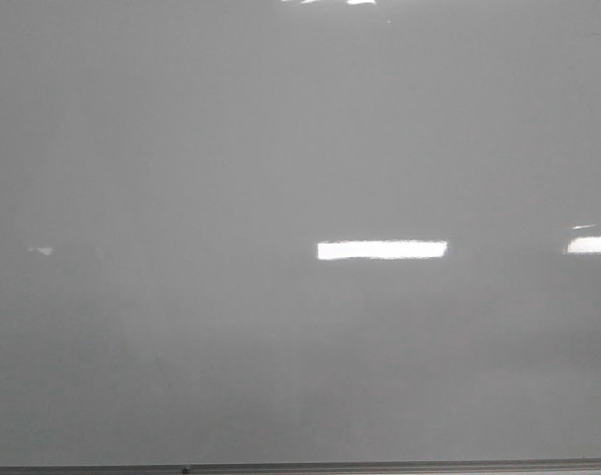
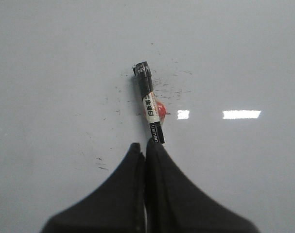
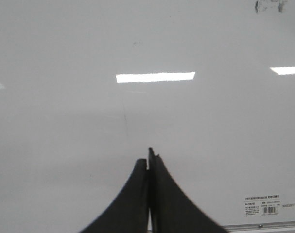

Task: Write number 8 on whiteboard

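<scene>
The whiteboard (image 1: 300, 148) is a glossy pale grey surface that fills the front view, and no number 8 shows on it in any view. Neither gripper shows in the front view. My left gripper (image 2: 145, 145) is shut and empty near a black marker (image 2: 149, 104) with a white label and a red spot. The marker's far end shows against the whiteboard (image 2: 64, 73), among small black specks (image 2: 174, 85). I cannot tell whether the end touches the board. My right gripper (image 3: 148, 160) is shut and empty over the whiteboard (image 3: 64, 121).
A thin grey frame (image 1: 379, 466) runs along the board's bottom edge. Bright light reflections (image 1: 381, 250) lie on the board. In the right wrist view there is a dark smudge (image 3: 268, 6), a faint thin line (image 3: 125, 116) and a printed label (image 3: 268, 208) near the frame.
</scene>
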Controlling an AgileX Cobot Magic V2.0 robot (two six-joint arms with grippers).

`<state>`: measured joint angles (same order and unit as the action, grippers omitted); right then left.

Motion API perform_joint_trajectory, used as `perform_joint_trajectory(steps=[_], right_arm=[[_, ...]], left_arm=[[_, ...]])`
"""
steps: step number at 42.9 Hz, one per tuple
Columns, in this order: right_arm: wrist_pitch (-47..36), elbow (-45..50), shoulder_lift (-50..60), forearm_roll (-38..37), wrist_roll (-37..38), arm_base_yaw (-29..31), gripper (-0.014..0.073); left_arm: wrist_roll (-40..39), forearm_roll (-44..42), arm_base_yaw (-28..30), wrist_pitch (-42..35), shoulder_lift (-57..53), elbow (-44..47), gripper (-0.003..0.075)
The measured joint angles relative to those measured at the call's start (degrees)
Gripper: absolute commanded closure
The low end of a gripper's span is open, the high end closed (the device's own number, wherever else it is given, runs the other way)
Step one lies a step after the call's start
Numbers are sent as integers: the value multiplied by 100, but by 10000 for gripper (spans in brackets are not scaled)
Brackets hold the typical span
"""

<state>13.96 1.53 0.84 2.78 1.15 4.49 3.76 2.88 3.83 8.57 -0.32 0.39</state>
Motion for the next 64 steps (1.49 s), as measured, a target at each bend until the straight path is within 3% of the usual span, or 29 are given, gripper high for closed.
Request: perform_joint_trajectory(steps=[11, 17, 28, 40, 44, 47, 51, 55, 64], right_arm=[[-288, -13, 0, 0, 0, 0, 663], [60, -586, 0, 0, 0, 0, 661], [959, -2341, -666, -9, 0, 0, 661], [1075, -3149, -2160, -9, 0, 0, 657], [1102, -3151, -2329, -9, 0, 0, 580], [1114, -3151, -2352, -9, 0, 0, 432], [1114, -3151, -2352, -9, 0, 0, 202], [1114, -3151, -2352, -9, 0, 0, 62], [1114, -3151, -2352, -9, 0, 0, 39]], left_arm=[[0, 132, 0, -441, 0, 0, 741], [0, 169, 0, -916, 0, -118, 741], [0, 178, 0, -230, 613, -1362, 741], [0, 178, 0, 447, 2237, -2212, 736], [0, 178, 0, 447, 2399, -2263, 639], [0, 178, 0, 447, 2406, -2263, 498], [0, 178, 0, 447, 2406, -2263, 250], [0, 178, 0, 447, 2406, -2263, 87], [0, 178, 0, 428, 2450, -2263, 70]])
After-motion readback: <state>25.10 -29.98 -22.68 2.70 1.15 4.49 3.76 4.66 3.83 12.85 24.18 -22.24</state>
